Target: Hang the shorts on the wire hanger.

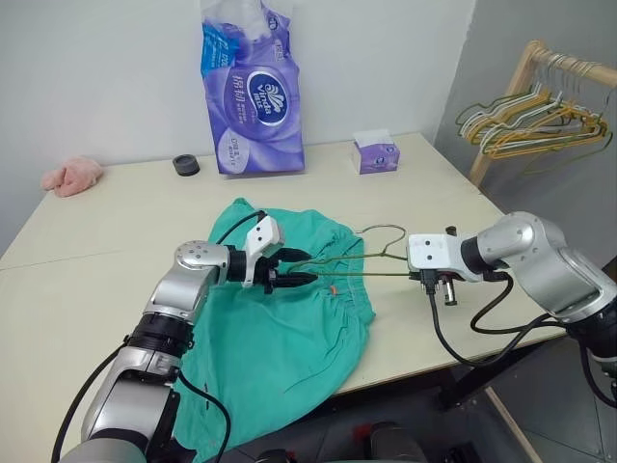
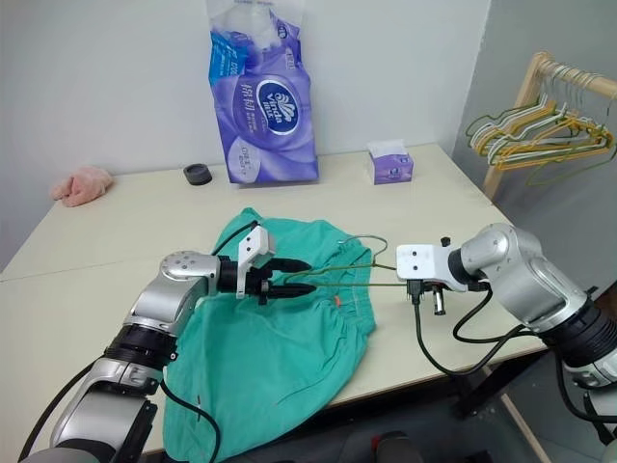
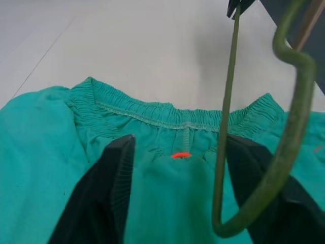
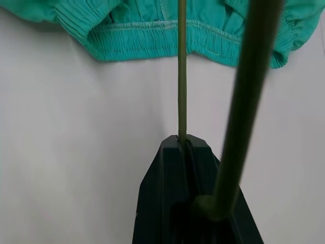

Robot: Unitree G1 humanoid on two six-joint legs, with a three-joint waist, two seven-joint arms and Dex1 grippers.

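Shorts (image 1: pixel 289 328) under left claw (image 1: pixel 301 267), hanger (image 1: pixel 362 260) beside

The two head views are looking forward and down over the surface (image 1: pixel 116 222), sharing it all. Each wrist view is peering close along its own gripper (both catching the shorts' (image 3: pixel 152 117) waistband).

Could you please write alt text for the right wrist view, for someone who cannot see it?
The right gripper pinches the thin wire hanger, which runs over the pale table toward the shorts.
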